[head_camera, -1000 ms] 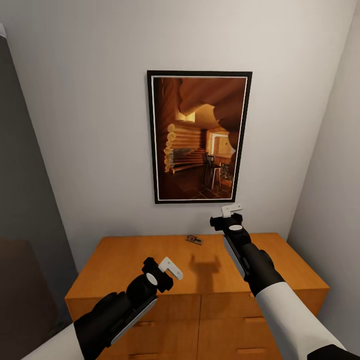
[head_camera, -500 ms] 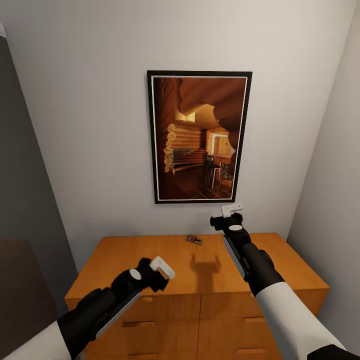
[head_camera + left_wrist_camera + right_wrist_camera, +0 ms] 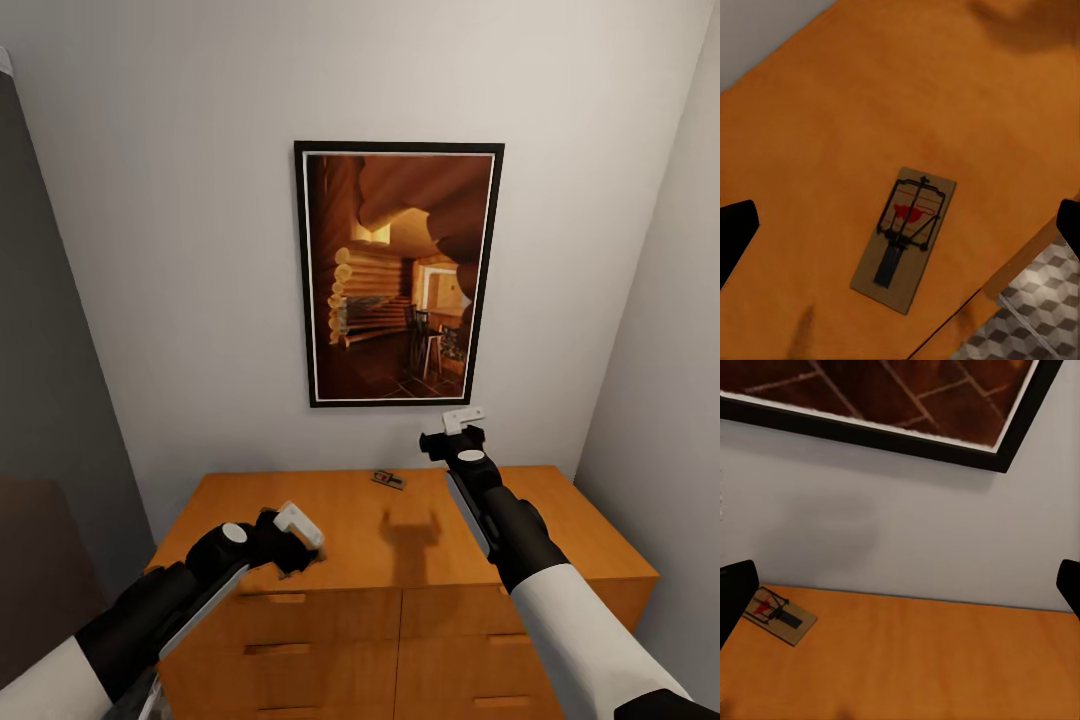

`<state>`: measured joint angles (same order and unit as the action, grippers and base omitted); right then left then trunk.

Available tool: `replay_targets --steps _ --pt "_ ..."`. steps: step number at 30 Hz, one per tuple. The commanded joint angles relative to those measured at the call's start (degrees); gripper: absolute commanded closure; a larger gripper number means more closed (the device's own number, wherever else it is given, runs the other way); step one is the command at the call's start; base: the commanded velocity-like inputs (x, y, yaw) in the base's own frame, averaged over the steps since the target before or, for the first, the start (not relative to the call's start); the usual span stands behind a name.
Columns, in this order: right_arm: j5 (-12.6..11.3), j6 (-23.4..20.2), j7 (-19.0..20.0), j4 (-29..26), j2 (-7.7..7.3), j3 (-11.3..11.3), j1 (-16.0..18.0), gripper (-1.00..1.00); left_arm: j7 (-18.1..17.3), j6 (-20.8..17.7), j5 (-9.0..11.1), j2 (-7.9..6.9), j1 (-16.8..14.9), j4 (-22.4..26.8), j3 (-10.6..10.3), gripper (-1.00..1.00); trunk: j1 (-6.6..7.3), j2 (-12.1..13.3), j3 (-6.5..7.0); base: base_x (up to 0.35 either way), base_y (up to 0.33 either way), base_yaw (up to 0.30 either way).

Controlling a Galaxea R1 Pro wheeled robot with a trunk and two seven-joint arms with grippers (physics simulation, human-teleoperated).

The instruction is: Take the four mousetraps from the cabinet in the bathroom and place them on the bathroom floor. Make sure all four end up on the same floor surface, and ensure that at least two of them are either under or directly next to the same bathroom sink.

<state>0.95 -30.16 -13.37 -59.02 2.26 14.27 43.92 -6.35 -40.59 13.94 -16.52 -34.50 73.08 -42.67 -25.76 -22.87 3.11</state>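
Note:
The orange-brown cabinet (image 3: 420, 540) stands against the wall in front of me. One mousetrap (image 3: 388, 480) lies at the back of its top, near the wall; the right wrist view has that mousetrap (image 3: 780, 616) off to one side. Another mousetrap (image 3: 904, 238) lies flat near the cabinet's front edge, right under my left gripper (image 3: 900, 225), which hovers open above it with dark fingertips (image 3: 735, 232) far apart. In the head view the left gripper (image 3: 298, 530) hangs low over the cabinet top. My right gripper (image 3: 455, 425) is open, raised above the cabinet near the wall.
A framed picture (image 3: 398, 272) of a log interior hangs on the wall above the cabinet. Walls close in on the right and left. Cube-patterned bathroom floor (image 3: 1039, 315) shows past the cabinet's front edge. Drawer fronts (image 3: 400, 650) lie below the top.
My left arm has swung left and lowered toward the cabinet top near its front edge. The right arm and the back mousetrap have not moved.

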Motion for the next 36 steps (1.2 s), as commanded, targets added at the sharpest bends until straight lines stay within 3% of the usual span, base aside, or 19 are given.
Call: replay_targets --steps 1,8,21,23,28,36 --pt "0.06 -0.4 -0.25 -0.04 0.0 0.13 0.03 -1.0 -0.84 0.57 0.01 -0.31 -0.04 0.02 0.67 -1.0 -0.03 -0.05 -0.03 0.0 0.0 0.0" --pt "-0.17 -0.55 -0.12 -0.04 0.1 0.08 0.03 -1.0 -1.93 2.14 -0.11 -0.04 -0.02 -0.25 1.67 -1.0 -0.03 -0.05 -0.03 0.0 0.0 0.0" --pt "-0.61 -1.03 -0.16 -0.49 0.32 1.04 0.03 -1.0 -2.47 4.27 0.04 0.21 -0.02 -1.04 1.28 -1.0 -0.03 -0.05 -0.03 0.0 0.0 0.0" --pt "-0.73 -1.09 -0.16 -0.23 0.26 1.08 -0.02 -1.0 -2.49 5.42 0.04 0.42 0.0 -1.83 0.7 -1.0 -0.03 -0.05 -0.03 0.0 0.0 0.0" --pt "-0.72 -2.78 -0.21 0.01 0.22 1.19 -0.19 -1.0 -2.4 6.54 -0.09 1.09 -0.03 -2.9 -3.29 -1.0 -0.03 -0.05 -0.03 0.0 0.0 0.0" --pt "-0.51 -5.8 -0.25 -0.02 0.34 1.56 -0.23 -1.0 -2.45 6.85 -0.14 -0.47 -0.02 -3.17 -5.0 -1.0 -0.03 -0.05 -0.03 0.0 0.0 0.0"
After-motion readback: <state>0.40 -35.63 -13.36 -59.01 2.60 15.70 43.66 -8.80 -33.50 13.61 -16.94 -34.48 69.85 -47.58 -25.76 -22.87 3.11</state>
